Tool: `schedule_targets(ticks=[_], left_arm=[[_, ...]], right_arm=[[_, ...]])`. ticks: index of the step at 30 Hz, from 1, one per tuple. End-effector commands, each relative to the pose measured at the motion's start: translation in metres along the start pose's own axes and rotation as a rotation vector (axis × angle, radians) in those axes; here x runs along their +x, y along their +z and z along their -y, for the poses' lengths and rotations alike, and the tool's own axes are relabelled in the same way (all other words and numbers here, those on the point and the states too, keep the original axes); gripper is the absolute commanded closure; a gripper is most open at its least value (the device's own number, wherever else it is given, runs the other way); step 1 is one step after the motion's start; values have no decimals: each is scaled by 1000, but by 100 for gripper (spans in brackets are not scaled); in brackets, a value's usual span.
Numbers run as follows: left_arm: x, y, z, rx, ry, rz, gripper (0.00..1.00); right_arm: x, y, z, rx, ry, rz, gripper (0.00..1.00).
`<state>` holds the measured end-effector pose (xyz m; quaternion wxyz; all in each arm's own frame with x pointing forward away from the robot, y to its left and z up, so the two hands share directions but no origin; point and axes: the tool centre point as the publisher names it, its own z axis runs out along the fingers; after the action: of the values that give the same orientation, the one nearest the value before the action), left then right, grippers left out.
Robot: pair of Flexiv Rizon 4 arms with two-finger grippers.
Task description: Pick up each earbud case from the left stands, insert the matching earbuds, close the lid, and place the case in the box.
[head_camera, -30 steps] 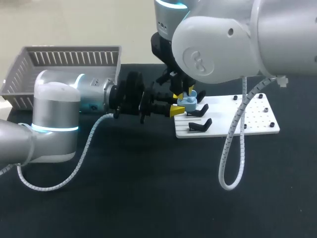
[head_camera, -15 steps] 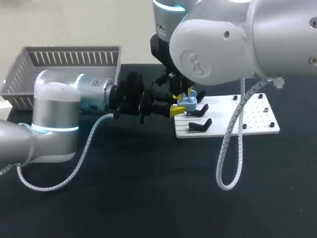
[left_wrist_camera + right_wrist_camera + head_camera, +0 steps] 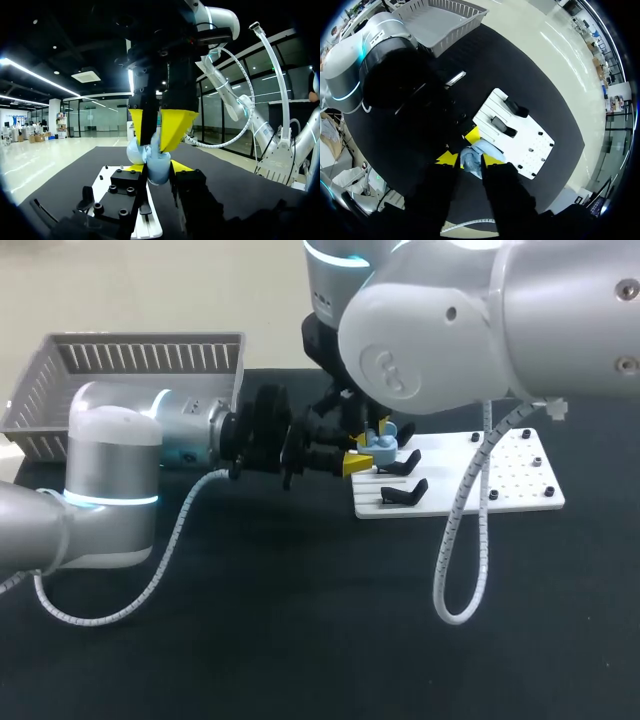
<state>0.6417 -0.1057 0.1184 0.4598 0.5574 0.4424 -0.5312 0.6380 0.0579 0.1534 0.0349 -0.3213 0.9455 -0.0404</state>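
Holding the earbud case point(image 3: 380, 447) clear of the tabletop point(image 3: 300, 630), the left gripper point(image 3: 155, 169) has its jaws pinching the pale blue shell from two sides, over the end of the white stand plate point(image 3: 505, 485) nearest the left arm. Right gripper point(image 3: 156, 142) stands directly over the case, tips at its top; whether its jaws clamp anything cannot be told. Two black stands point(image 3: 403, 492) on the plate sit bare. Lid position and earbuds hidden behind the yellow tips. Grey basket point(image 3: 130, 365) well apart, no case visible in it. Judgement: pick-up done, work sits at the insert-or-close stage; placing in the basket not yet done.
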Motion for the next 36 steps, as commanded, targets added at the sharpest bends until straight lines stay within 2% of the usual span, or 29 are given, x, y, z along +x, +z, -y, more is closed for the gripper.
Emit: schedule_targets(ticks=[1,7,11,13,15,25,36], left_arm=[[0,0,1,-3,2,1,100],[0,0,1,-3,2,1,100],[0,0,1,-3,2,1,100],[0,0,1,-3,2,1,100],[0,0,1,-3,2,1,100],[0,0,1,-3,2,1,100],[0,0,1,-3,2,1,100]], right_arm=[[11,-16,-1,-13,8,31,0],[20,-42,6,-35,56,97,0],[13,-44,28,-19,169,155,0],[7,-42,41,-44,239,222,0],[1,-37,51,-31,286,239,0],[-12,-13,81,-1,382,279,0],[-17,5,89,2,383,247,0]])
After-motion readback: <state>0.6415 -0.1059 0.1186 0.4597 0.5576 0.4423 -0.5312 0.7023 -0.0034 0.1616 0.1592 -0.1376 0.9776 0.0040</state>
